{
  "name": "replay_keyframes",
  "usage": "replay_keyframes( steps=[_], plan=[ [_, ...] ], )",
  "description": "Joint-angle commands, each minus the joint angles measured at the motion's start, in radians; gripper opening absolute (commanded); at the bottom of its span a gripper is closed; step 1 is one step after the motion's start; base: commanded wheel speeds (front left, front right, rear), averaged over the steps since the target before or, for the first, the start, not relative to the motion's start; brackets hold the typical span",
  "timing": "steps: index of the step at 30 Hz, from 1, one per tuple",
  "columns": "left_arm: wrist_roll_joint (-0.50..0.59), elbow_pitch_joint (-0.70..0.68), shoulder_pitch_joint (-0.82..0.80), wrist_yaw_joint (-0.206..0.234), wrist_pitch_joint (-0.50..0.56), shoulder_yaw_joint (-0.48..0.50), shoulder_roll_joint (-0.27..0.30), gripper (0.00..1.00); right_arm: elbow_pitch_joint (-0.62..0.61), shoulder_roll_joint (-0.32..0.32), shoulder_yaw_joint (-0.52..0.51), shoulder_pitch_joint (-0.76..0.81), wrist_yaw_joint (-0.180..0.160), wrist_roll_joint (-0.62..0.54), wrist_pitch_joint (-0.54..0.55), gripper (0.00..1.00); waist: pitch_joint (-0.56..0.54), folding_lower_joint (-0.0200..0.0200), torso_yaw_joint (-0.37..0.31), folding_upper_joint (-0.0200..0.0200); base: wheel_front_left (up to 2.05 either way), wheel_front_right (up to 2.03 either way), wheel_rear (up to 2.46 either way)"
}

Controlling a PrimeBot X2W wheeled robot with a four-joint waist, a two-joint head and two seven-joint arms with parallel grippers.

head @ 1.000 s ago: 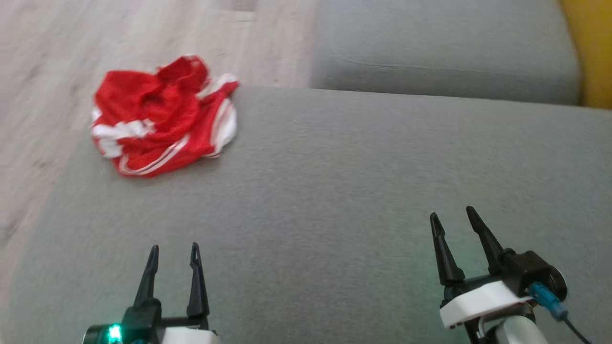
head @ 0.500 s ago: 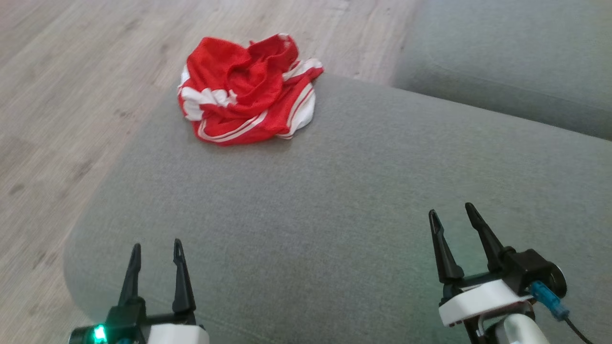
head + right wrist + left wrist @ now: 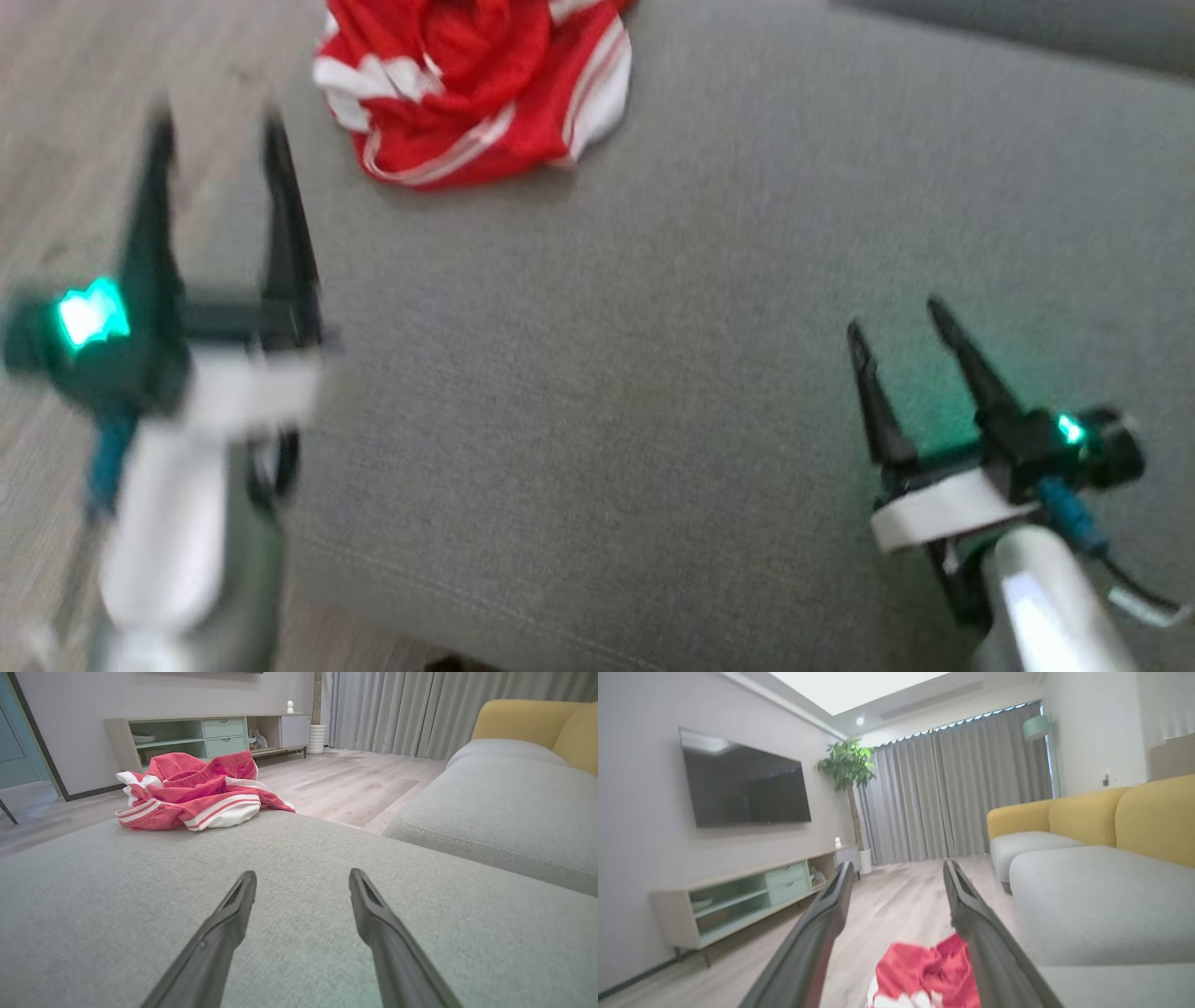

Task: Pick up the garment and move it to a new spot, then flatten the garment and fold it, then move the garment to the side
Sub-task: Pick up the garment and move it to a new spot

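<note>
Before me spreads a grey sofa cushion (image 3: 653,373), pale wood floor (image 3: 355,779) beyond it. I see a wall-mounted television (image 3: 745,788) above a low cabinet (image 3: 752,896) (mint-green drawers (image 3: 787,882)), a potted plant (image 3: 845,765) beside grey curtains (image 3: 957,788).

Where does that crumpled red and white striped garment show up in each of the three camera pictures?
Head view: the crumpled red and white striped garment is at the top edge, left of centre.
Left wrist view: the garment is at the bottom edge, just right of centre.
Right wrist view: the garment is in the upper left.
Shared landmark: the grey fabric sofa cushion it lies on.
</note>
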Motion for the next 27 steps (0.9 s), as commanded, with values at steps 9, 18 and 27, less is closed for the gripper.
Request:
replay_keyframes(
  steps=[9,18,27],
  plan=[
    [-0.036,0.407,-0.572,-0.091,0.074,-0.036,0.107,1.00,-0.167,-0.128,-0.004,-0.100,-0.001,-0.038,-0.011,1.00,0.267,-0.0004,-0.076,0.0000,0.00,0.00,0.00],
    [-0.268,0.797,-0.846,-0.100,0.309,-0.261,0.181,1.00,-0.316,-0.193,-0.044,-0.075,-0.001,-0.040,-0.011,1.00,0.367,-0.0004,-0.154,0.0000,0.00,0.00,0.00],
    [-0.347,0.961,-0.912,-0.100,0.256,-0.323,0.257,0.00,-0.363,-0.182,-0.039,-0.083,-0.001,-0.047,-0.011,1.00,0.405,-0.0004,-0.194,0.0000,0.00,0.00,0.00]
  ],
)
